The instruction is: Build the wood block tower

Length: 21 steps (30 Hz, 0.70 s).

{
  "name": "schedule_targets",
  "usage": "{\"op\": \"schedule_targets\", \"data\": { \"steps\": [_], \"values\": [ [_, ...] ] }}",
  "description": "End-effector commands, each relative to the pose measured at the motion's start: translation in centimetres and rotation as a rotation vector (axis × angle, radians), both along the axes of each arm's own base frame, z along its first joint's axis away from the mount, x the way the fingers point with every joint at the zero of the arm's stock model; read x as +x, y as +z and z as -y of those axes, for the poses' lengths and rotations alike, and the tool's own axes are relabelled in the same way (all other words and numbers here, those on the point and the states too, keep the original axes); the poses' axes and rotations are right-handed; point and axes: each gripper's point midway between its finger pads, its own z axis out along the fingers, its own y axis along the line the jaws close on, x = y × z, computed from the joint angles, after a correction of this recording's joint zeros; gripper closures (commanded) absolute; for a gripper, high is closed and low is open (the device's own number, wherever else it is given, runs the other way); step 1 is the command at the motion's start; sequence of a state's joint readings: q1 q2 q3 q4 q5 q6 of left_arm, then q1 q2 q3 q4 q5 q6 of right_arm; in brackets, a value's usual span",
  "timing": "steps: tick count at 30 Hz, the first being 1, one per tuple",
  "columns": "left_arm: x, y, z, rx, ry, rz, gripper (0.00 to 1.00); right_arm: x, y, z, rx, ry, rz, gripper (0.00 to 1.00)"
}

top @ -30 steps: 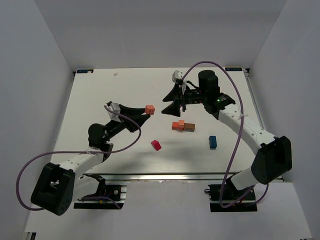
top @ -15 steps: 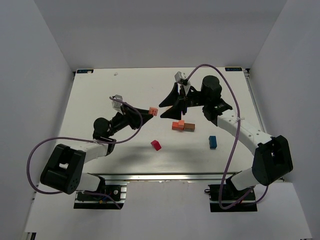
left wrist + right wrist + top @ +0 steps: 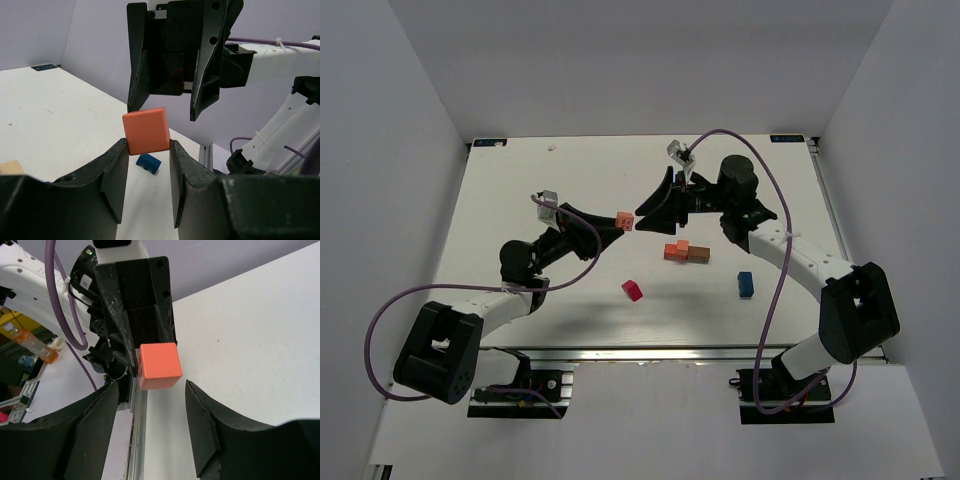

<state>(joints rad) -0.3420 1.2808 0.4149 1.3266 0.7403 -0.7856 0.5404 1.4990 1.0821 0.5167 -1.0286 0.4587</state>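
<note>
An orange-red cube (image 3: 625,221) hangs above the table, and my left gripper (image 3: 617,226) is shut on it. In the left wrist view the cube (image 3: 146,131) sits pinched between the fingertips of that gripper (image 3: 146,146). My right gripper (image 3: 650,212) faces it from the right, open; its fingers (image 3: 202,95) stand either side of the cube's top without touching. From the right wrist the cube (image 3: 160,366) floats just beyond the spread tips of the right gripper (image 3: 151,390). The wood block tower (image 3: 685,250) is a low cluster of orange-red, orange and brown blocks on the table.
A magenta-red block (image 3: 633,290) lies in front of the cluster and a blue block (image 3: 745,284) to its right, also visible under the left fingers (image 3: 149,163). A tan block (image 3: 10,167) shows at the left edge. White walls enclose the table (image 3: 520,200).
The left gripper carried the cube a little right and toward the right gripper. The right gripper swung left to meet it and its jaws narrowed somewhat.
</note>
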Motion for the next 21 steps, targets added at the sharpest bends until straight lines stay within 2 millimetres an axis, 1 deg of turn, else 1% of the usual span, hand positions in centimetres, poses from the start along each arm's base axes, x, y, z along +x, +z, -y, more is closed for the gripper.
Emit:
{"op": "schedule_targets", "data": {
  "steps": [1,4,9,13,21],
  "values": [
    [-5.4,8.5,-2.1,-0.182,0.007,0.493,1.0,-0.7,2.4,-0.2,0.062,-0.009,0.048,0.39],
    [-5.6,8.7,-2.2,-0.187,0.011,0.496,1.0,-0.4,2.3,-0.4,0.062,-0.035,0.042,0.41],
    [-5.9,8.8,-2.3,-0.193,0.009,0.493,1.0,-0.1,1.8,-1.1,0.059,-0.03,0.017,0.42],
    [-6.3,9.0,-2.5,-0.197,0.008,0.502,1.0,-0.2,1.9,-1.4,0.062,-0.026,0.027,0.48],
    [-6.4,9.3,-2.5,-0.201,0.007,0.51,1.0,-0.6,2.4,-1.9,0.076,0.0,0.035,0.48]
  ]
}}
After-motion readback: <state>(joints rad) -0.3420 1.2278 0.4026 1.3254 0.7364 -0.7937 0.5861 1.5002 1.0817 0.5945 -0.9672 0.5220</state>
